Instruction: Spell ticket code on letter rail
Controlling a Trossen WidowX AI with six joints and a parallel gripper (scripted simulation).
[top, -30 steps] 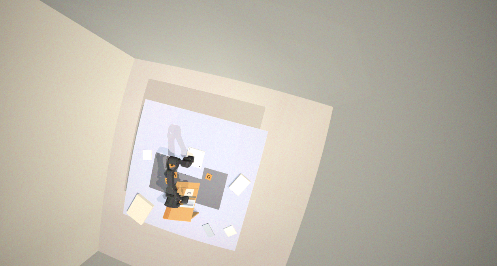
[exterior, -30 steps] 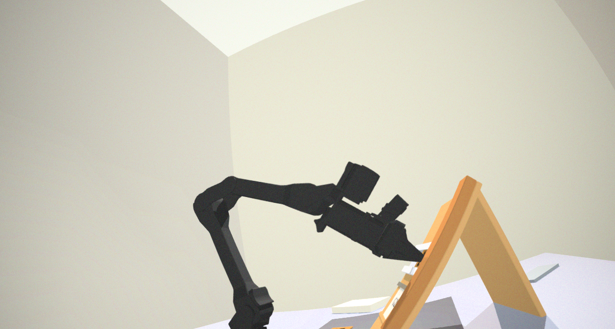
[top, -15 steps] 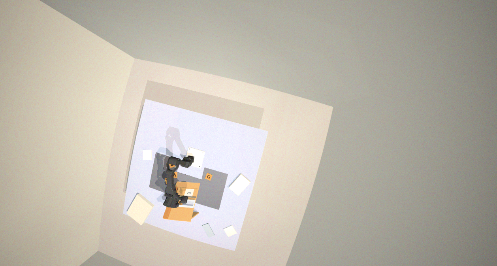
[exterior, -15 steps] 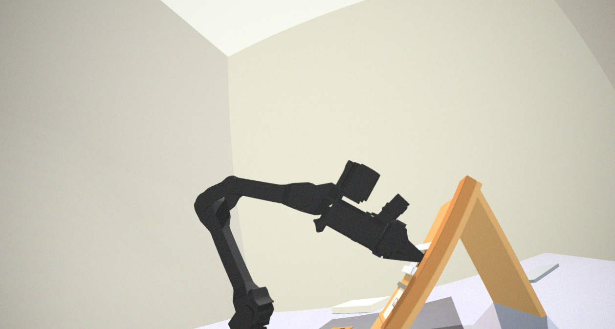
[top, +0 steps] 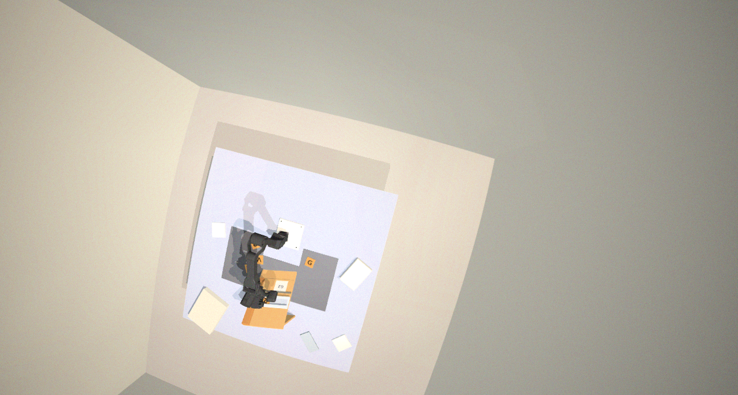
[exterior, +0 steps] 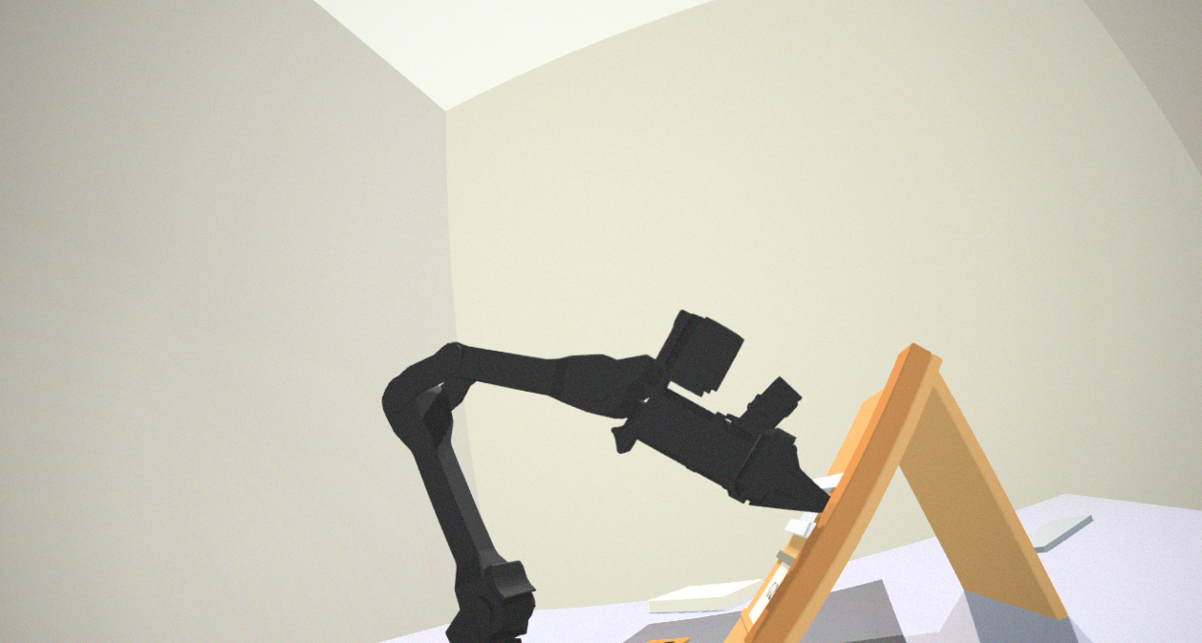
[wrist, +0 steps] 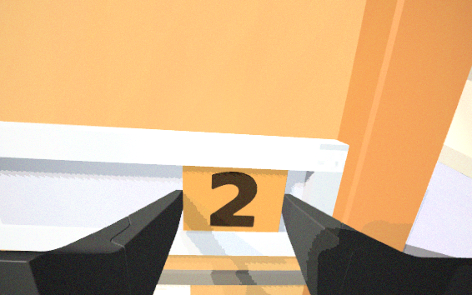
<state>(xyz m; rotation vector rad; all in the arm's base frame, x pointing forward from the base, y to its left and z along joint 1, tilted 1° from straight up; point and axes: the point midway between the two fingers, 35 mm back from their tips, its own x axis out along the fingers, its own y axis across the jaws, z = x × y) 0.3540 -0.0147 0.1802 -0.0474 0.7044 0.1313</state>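
My gripper [wrist: 233,199] [exterior: 828,505] is shut on the tile marked 2 [wrist: 232,208], one finger on each side. The tile sits upright between the white rail's [wrist: 78,139] [top: 281,305] upper and lower strips. A narrow gap, with a finger in it, lies between the tile and the rail's right end in the wrist view; the rail is bare to its left. The orange board [top: 264,317] [wrist: 162,62] [exterior: 870,450] leans as an easel. Its ticket [top: 280,286] reads G2. The G tile [top: 310,262] lies on the grey mat [top: 315,289].
Other orange tiles, one [top: 259,260] near the board and one [top: 254,246] beneath the arm, are partly hidden. A white plate [top: 294,232] lies by the arm's base. A cream block [top: 207,310], a white block [top: 355,273] and a grey slab [top: 309,341] lie around the board.
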